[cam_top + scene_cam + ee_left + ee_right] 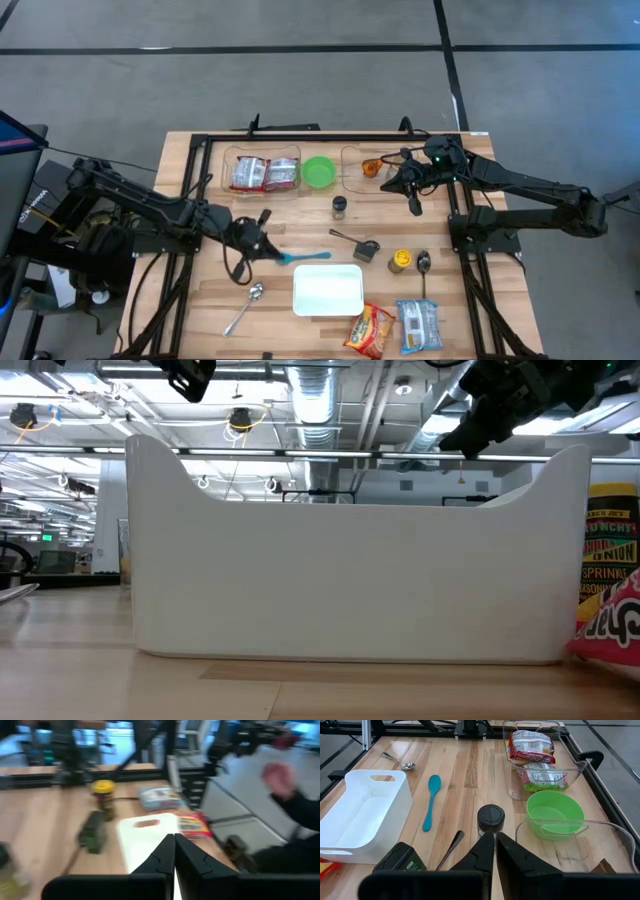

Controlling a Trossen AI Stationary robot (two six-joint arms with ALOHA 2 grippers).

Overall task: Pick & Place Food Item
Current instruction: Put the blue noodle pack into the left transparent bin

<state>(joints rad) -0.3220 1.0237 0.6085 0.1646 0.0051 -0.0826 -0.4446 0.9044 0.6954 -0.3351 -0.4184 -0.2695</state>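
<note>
The table carries a white bin, empty, evidently the receiving container. Snack packets lie beside it, well apart from both grippers. Left gripper: fingers together, holding nothing, near the blue spoon. Right gripper: fingers together, empty, spice jar just ahead.

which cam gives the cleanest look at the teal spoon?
Right wrist view: the teal spoon lies whole and unobstructed on the wood beside the white bin. The high view shows it small, its bowl end at the shut left gripper. Low and left wrist views don't show it.
</note>
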